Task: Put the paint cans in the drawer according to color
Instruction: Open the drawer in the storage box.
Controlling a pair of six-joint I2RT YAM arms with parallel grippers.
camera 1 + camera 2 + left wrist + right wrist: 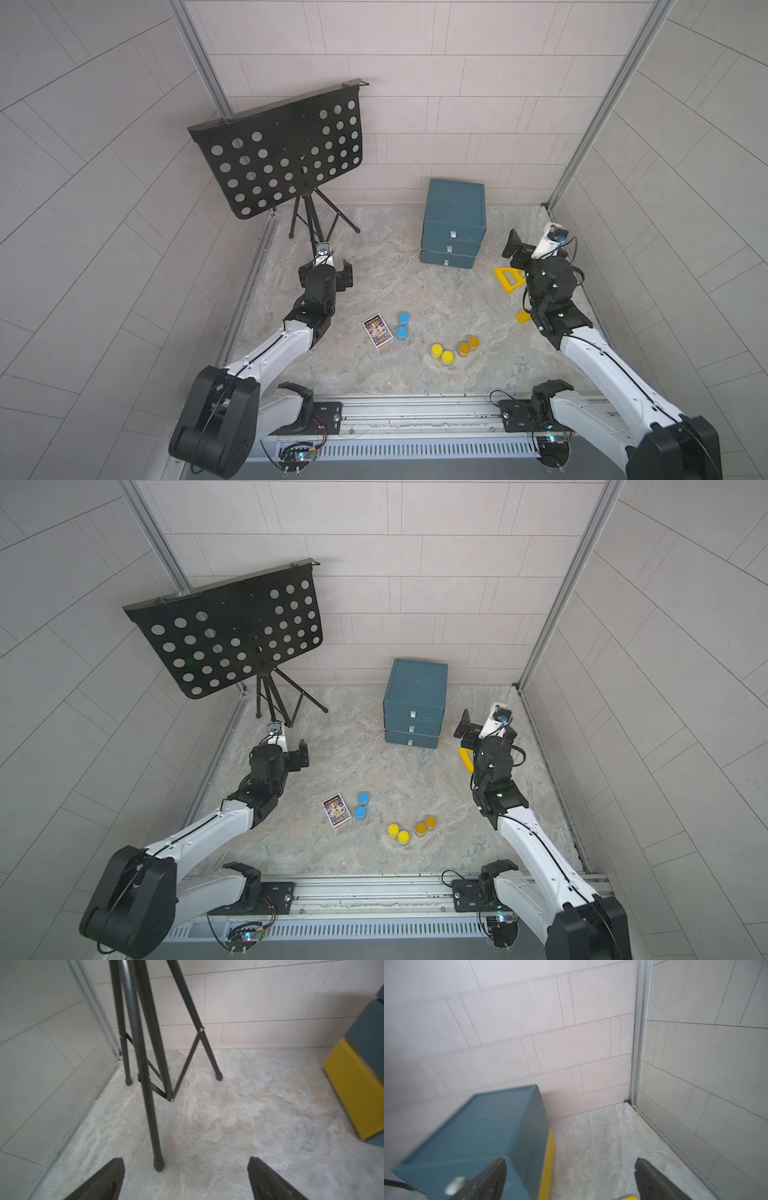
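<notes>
Nearest to us, a grey metal rail (415,411) carries both arm bases. Just beyond it, on the pale marbled stone surface (374,270), we see all six paint cans standing upright in pairs, none in a drawer. A small round jar with a bright yellow lid (447,357) sits against a second yellow-lidded jar (436,349). Just to their right, a small round jar with an orange-amber lid (464,347) sits against a second amber-lidded jar (473,342). Left of these and slightly farther, a small round jar with a light blue lid (402,332) stands before a second blue-lidded jar (403,318). A flat colourful printed card (377,330) lies just beside them on the left.

Farther on, the left arm (316,286) holds the left jaws wide apart over bare surface, gripping nothing. In the left wrist view a black tripod foot (159,1164) shows ahead between the dark fingers (108,1180). On the right, a small flat yellow block (522,317) and a yellow plastic triangular frame (509,280) lie by the right arm (548,282), which partly hides the frame. The right jaws are likewise spread wide and empty, raised just right of the teal three-drawer chest (454,212), whose drawers are all shut. Farthest back on the left stands the black perforated metal music stand (282,153), before the pale tiled walls (457,83).
</notes>
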